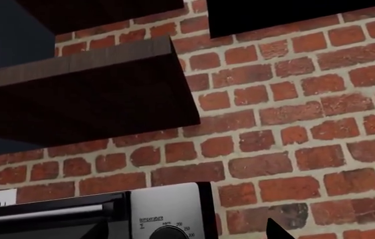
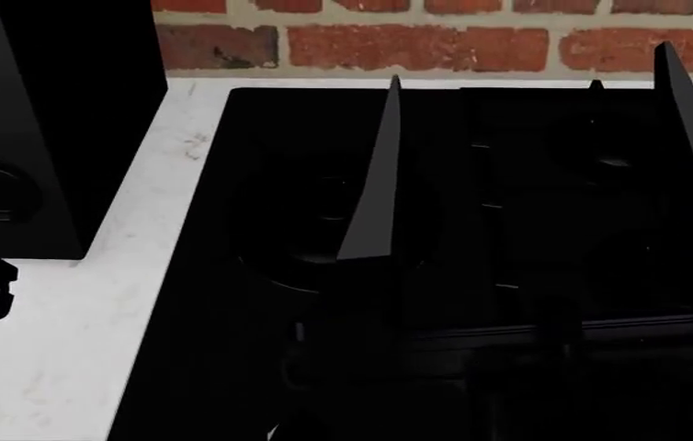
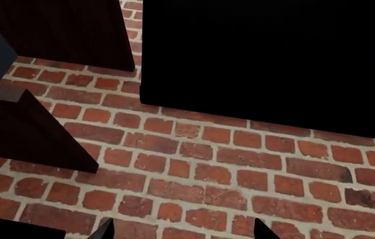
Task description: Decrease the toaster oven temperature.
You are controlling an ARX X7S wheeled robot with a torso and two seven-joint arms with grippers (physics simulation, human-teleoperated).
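Rough red brick wall (image 1: 294,124) with pale, gritty mortar runs behind everything. Dark brown wooden shelf (image 1: 88,84) shows a matt, grained edge. The boxy black toaster oven (image 1: 108,216) carries a smooth light-grey panel with printed lettering and a satin metal-looking door bar. White speckled stone-like counter (image 2: 64,367) looks matt; the flat black cooktop (image 2: 322,230) has a faint glassy sheen.

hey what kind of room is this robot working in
Most likely a kitchen. A black toaster oven with a temperature dial stands on a white counter, beside a black cooktop, with a red brick wall and dark wooden shelves behind.
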